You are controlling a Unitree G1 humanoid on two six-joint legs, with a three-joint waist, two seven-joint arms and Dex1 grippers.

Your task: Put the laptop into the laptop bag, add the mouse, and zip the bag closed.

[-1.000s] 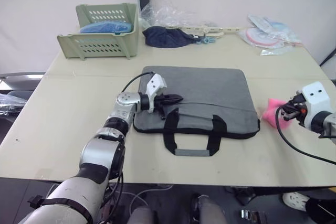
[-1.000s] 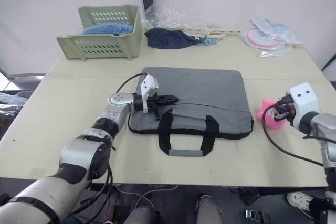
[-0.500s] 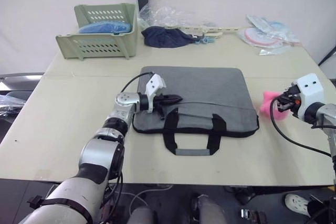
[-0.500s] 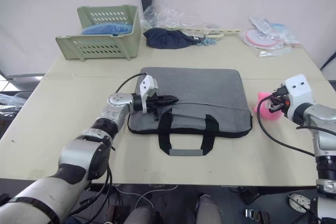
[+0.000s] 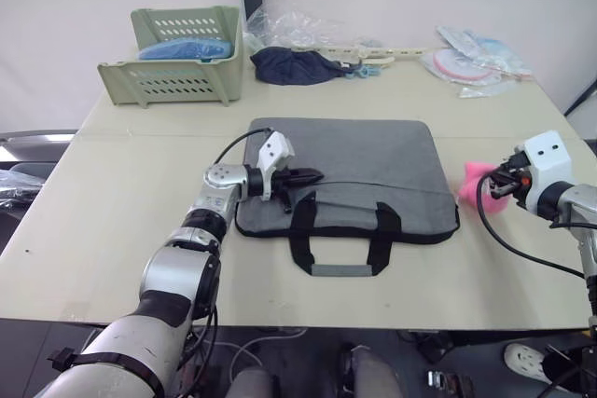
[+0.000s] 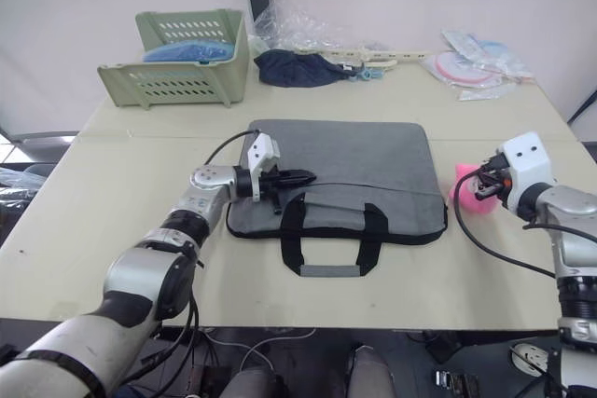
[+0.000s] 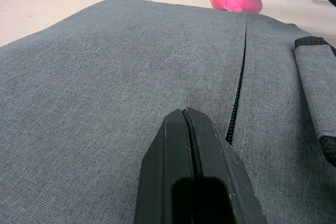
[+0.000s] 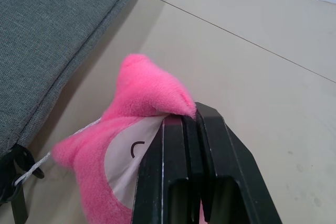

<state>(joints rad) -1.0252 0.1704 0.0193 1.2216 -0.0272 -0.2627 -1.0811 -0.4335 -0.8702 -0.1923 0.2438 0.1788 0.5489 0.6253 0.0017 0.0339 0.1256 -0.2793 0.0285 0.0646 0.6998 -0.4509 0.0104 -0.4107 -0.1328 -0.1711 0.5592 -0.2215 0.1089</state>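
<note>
While zipped, laptop bag (image 5: 350,174) hides its contents.

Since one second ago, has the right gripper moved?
Yes. The right gripper has shifted farther from the robot and toward the laptop bag, taking the pink plush with it, closer to the bag's right edge.

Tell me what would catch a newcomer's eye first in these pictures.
The grey laptop bag lies flat mid-table, and the left hand rests shut on its top near the zipper. At the bag's right end, the right hand presses against a bright pink plush.
</note>
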